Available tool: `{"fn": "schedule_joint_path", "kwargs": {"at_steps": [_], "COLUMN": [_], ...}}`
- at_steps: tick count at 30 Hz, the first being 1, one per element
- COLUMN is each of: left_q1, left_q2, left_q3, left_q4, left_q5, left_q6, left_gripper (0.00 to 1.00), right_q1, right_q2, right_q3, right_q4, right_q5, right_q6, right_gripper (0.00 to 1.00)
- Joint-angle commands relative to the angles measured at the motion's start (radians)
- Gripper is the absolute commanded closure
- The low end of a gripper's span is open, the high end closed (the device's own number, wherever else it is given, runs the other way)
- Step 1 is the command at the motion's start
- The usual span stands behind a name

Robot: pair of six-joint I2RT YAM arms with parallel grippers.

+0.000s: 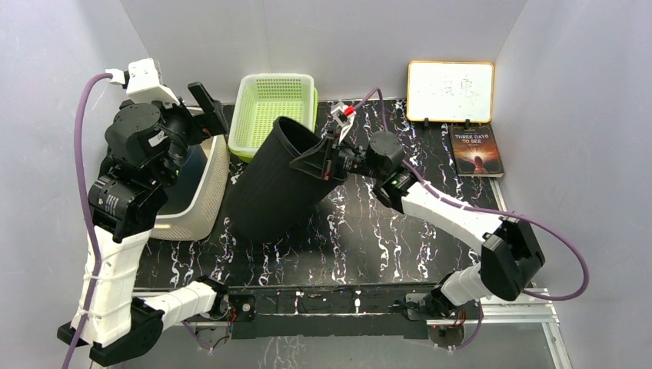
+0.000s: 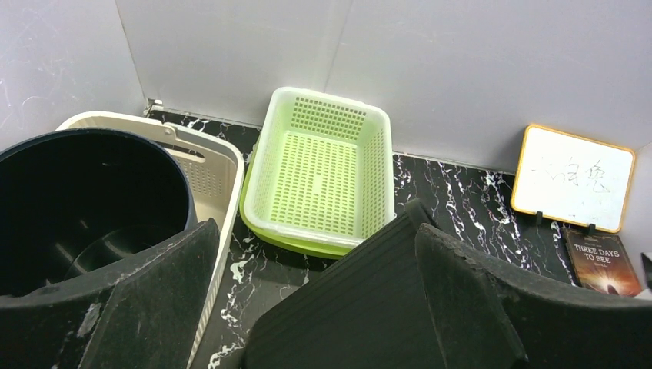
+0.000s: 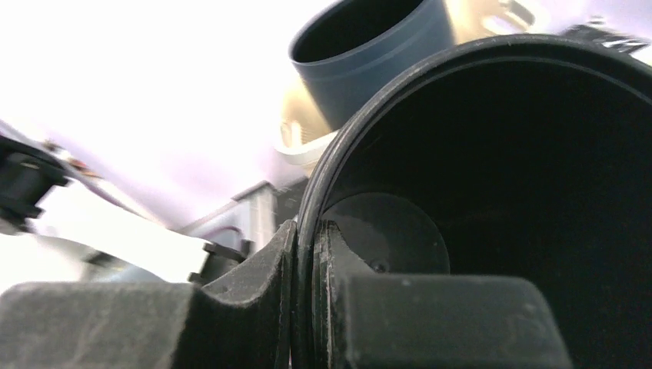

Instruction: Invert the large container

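Black ribbed plastic, the large container (image 1: 281, 181) leans just before the green basket (image 1: 275, 108), mouth tipped toward it — right gripper (image 1: 329, 157) clamped on its rim, left gripper (image 1: 207, 108) spread empty, farther off.

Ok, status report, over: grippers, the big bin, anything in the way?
Right gripper shut on black bin rim. Left gripper open, holding nothing. Bin tilted, not yet upside down. Green basket close behind its rim.

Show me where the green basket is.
In the top view, the green basket sits by the back wall, left of centre, behind the tilted black container.
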Motion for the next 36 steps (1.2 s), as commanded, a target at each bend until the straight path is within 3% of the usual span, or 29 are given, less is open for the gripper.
{"fn": "schedule_joint_path", "kwargs": {"at_steps": [1,5,14,23,28,36], "left_q1": [-0.004,-0.004,-0.004,-0.004,-0.004,-0.004], "left_q2": [0.016,0.026,0.051,0.095,0.123,0.119], "left_q3": [0.047,0.057,0.086,0.147,0.19,0.174], "left_q4": [-0.014,-0.022,-0.042,-0.08,-0.113,-0.117], "left_q5": [0.0,-0.004,-0.009,-0.022,-0.022,-0.044], "left_q6": [0.01,0.014,0.025,0.031,0.027,0.025], "left_gripper": [0.01,0.02,0.02,0.02,0.02,0.02], "right_q1": [0.004,-0.003,-0.07,-0.119,-0.213,-0.403], "right_q2": [0.033,0.121,0.369,0.468,0.536,0.684], "right_q3": [-0.038,-0.109,-0.269,-0.361,-0.403,-0.386], "right_q4": [0.634,0.945,1.37,1.384,1.386,1.385], "right_q5": [-0.127,-0.109,-0.061,-0.06,-0.089,-0.292], "right_q6": [0.42,0.662,0.998,1.025,1.054,1.077], "right_gripper": [1.0,1.0,1.0,1.0,1.0,0.97]}}
